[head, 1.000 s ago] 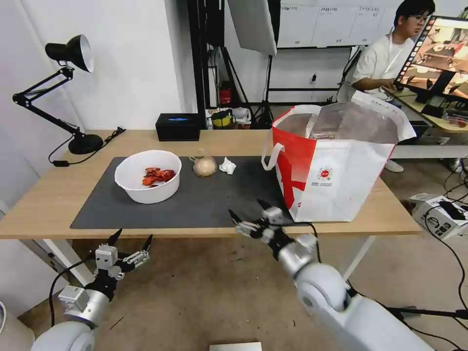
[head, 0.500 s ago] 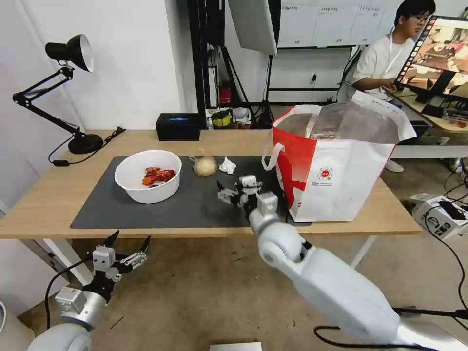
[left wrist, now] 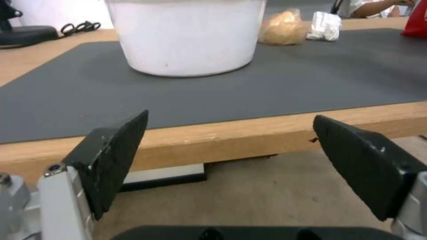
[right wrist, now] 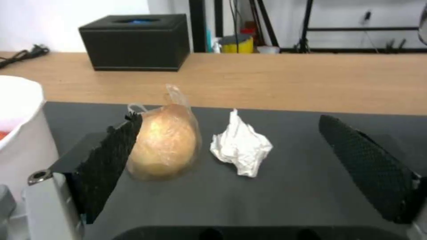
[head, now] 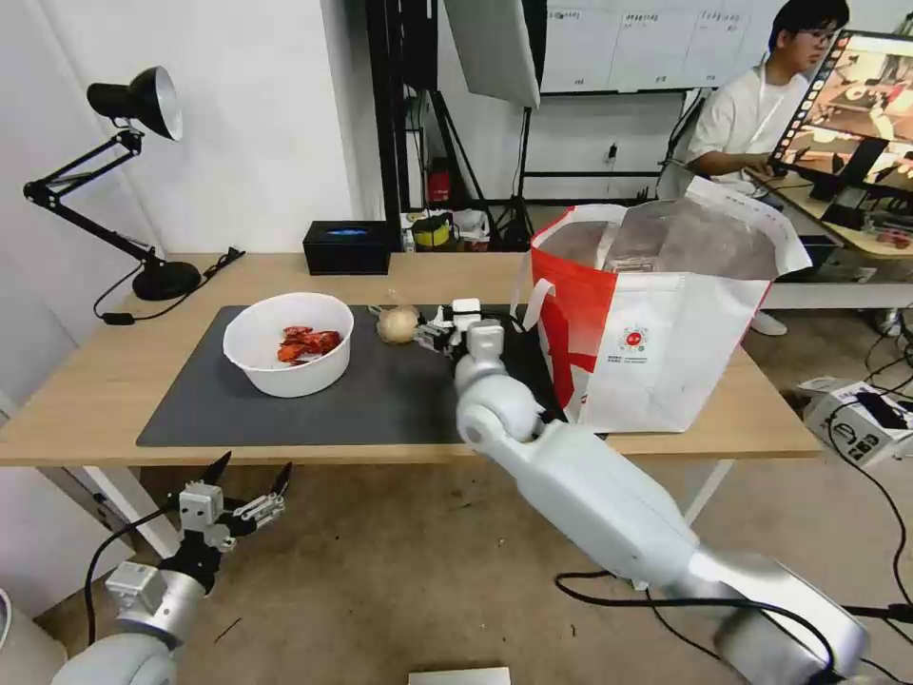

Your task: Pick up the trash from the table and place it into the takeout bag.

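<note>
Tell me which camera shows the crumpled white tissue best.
The right wrist view: the crumpled white tissue lies close up on the dark mat, framed by the open right gripper, beside the small clear bag. The left wrist view shows it small and far, behind the bowl. In the head view the right gripper hides it.

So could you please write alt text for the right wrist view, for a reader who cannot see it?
The right tool, open, faces a crumpled white tissue on the dark grey mat, with a small clear bag holding a beige lump beside it. Behind, a black box sits on the light-wood table; a white bowl's edge shows.
</note>
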Robot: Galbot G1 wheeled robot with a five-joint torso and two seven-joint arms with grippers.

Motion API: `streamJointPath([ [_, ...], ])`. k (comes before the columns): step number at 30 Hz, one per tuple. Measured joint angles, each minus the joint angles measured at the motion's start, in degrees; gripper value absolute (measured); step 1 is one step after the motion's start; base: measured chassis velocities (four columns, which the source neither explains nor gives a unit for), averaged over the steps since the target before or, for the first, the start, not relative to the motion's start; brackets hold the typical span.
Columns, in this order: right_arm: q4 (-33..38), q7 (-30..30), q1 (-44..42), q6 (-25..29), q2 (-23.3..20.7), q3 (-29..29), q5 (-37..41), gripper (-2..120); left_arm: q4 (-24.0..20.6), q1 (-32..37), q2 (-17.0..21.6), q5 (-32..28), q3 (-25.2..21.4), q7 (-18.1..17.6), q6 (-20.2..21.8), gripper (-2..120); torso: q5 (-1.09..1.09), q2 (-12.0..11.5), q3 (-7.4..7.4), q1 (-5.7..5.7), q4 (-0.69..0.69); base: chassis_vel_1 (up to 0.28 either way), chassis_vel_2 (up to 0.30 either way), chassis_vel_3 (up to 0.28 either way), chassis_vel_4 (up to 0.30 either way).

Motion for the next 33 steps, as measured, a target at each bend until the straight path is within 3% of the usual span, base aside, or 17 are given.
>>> streamJointPath([
  [15,-10.65,3.45,4.61,-3.67,6.46,1.46,-0.07,100,0.19,-0.2,-0.11,-0.19,-0.47,0.02,-0.29,100,0.01,0.0,0.0,0.0,-0.01,0.0,0.0,0.0,0.0],
  [33,-16.9,-0.65,8.19,-6.86,6.6,3.17,1.5,100,-0.17,0.21,0.13,-0.35,-1.01,0.13,-0.45,100,0.01,0.0,0.0,0.0,-0.01,0.0,0.0,0.0,0.0],
])
